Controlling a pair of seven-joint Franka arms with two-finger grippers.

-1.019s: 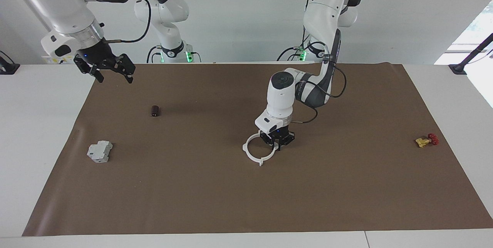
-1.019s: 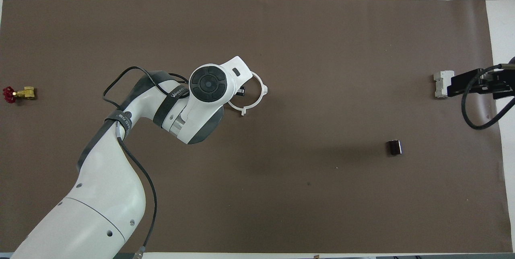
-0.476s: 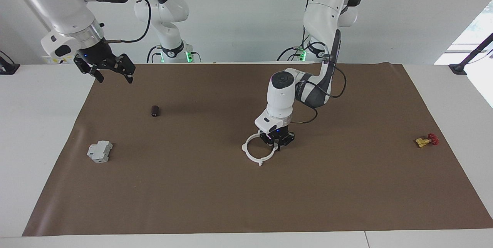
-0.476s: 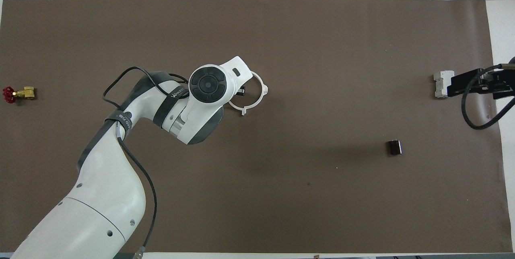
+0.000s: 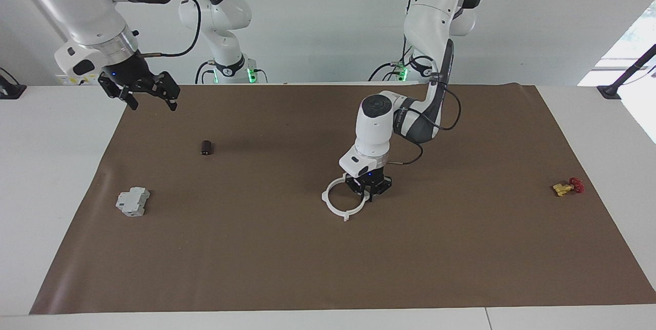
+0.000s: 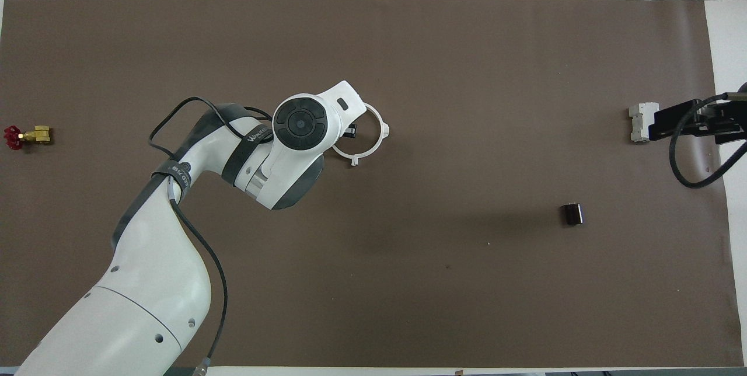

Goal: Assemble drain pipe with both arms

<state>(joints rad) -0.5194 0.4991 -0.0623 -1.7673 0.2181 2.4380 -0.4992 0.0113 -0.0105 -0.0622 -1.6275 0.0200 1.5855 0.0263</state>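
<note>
A robotics lab: two white arms [image 5: 425,27] mounted at a white table [image 5: 51,166] with a brown mat [image 5: 307,268], bare wall.

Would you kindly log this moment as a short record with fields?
ring: white drain pipe ring lying on the brown mat, mid-table
left gripper: down at the ring's rim
right gripper: open, raised over the mat's side edge, waiting
grey block: toward the right arm's end
valve: toward the left arm's end
dark cylinder: on the mat
</note>
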